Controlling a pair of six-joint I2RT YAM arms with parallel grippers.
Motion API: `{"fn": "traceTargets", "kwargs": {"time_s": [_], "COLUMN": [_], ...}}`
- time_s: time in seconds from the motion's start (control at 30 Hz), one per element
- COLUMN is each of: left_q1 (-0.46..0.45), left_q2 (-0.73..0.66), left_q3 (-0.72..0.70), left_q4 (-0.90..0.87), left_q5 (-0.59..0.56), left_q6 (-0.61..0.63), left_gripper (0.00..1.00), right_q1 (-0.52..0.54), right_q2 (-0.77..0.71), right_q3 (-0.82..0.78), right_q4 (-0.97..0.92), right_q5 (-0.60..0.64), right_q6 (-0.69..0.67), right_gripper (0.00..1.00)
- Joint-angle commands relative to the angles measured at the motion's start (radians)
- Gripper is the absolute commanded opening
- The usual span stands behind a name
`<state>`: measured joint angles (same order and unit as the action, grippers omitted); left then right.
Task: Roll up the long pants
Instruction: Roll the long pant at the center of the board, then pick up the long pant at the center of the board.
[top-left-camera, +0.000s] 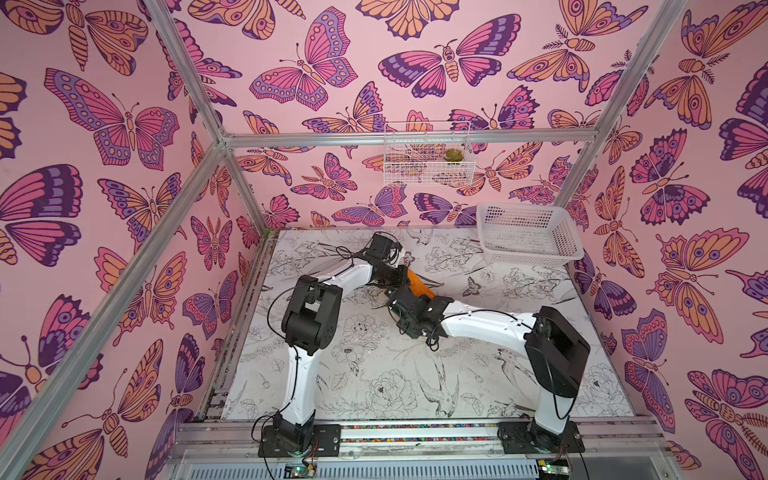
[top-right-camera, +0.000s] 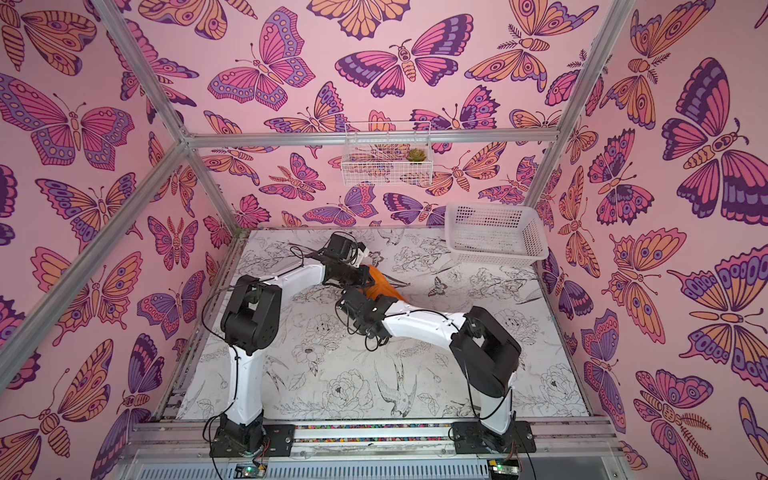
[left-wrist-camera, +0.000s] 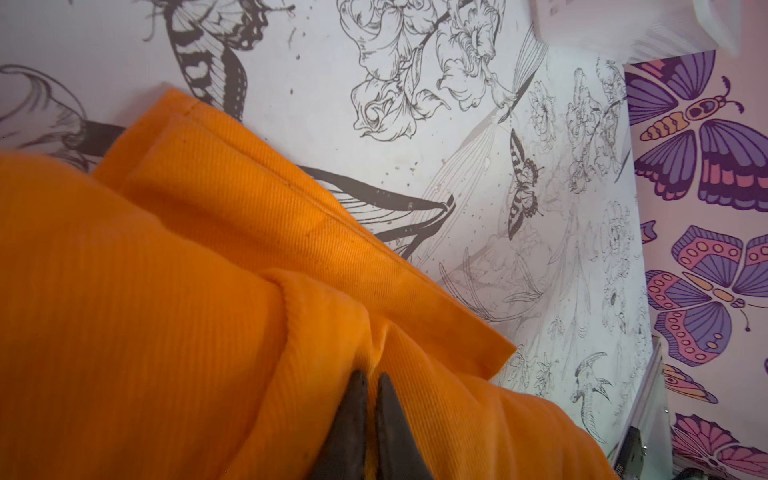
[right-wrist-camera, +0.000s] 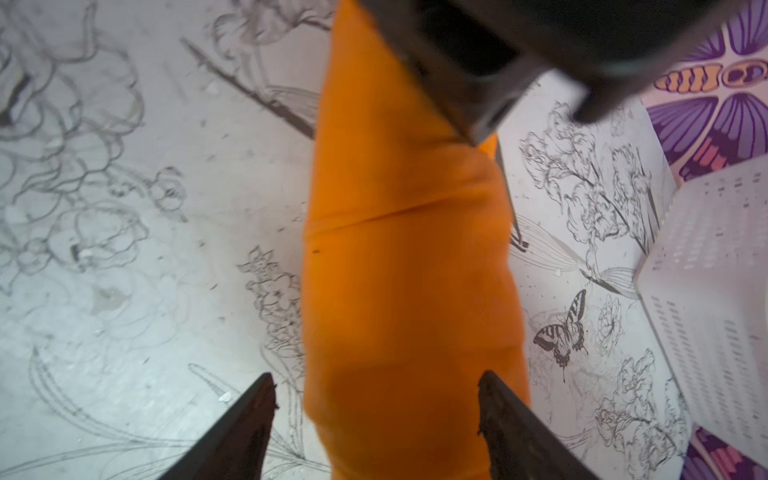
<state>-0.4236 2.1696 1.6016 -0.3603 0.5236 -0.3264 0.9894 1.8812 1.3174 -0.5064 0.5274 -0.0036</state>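
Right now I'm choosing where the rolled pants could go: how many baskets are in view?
2. A white wire basket hangs on the back wall, a succulent inside it. A white plastic basket sits at the table's far right corner. None appears hidden.

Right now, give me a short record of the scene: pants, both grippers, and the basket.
long pants: rolled into an orange log lying on the table, one flat edge loose
left gripper: shut on a fold of the cloth
right gripper: open, jaws straddling the roll
white plastic basket: at the table's far right corner
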Motion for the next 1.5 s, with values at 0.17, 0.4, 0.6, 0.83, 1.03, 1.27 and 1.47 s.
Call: {"fn": "traceTargets", "kwargs": {"time_s": [0.17, 0.4, 0.6, 0.83, 1.03, 1.27, 1.47], "left_q1": [0.032, 0.044, 0.048, 0.050, 0.051, 0.051, 0.052], "left_q2": [0.145, 0.157, 0.159, 0.162, 0.164, 0.165, 0.164], "left_q3": [-0.074, -0.055, -0.051, -0.041, -0.040, -0.039, -0.039], "left_q4": [-0.289, -0.300, -0.310, -0.319, -0.324, -0.332, -0.336], "left_q5": [-0.097, -0.086, -0.086, -0.086, -0.089, -0.091, -0.091], "left_q6": [0.033, 0.036, 0.046, 0.049, 0.050, 0.053, 0.058], "left_gripper": [0.12, 0.12, 0.12, 0.12, 0.12, 0.12, 0.12], "right_q1": [0.018, 0.018, -0.014, -0.015, -0.015, -0.014, -0.015], "right_q2": [0.137, 0.292, 0.338, 0.338, 0.313, 0.292, 0.245], "right_q3": [0.115, 0.233, 0.254, 0.238, 0.183, 0.165, 0.117], "right_q4": [-0.069, -0.139, -0.141, -0.078, 0.014, 0.024, 0.087], "right_q5": [0.092, 0.150, 0.175, 0.278, 0.357, 0.355, 0.345], "right_q6": [-0.049, -0.062, -0.053, -0.128, -0.193, -0.190, -0.226], "right_gripper": [0.78, 0.84, 0.85, 0.85, 0.92, 0.92, 0.99]}}
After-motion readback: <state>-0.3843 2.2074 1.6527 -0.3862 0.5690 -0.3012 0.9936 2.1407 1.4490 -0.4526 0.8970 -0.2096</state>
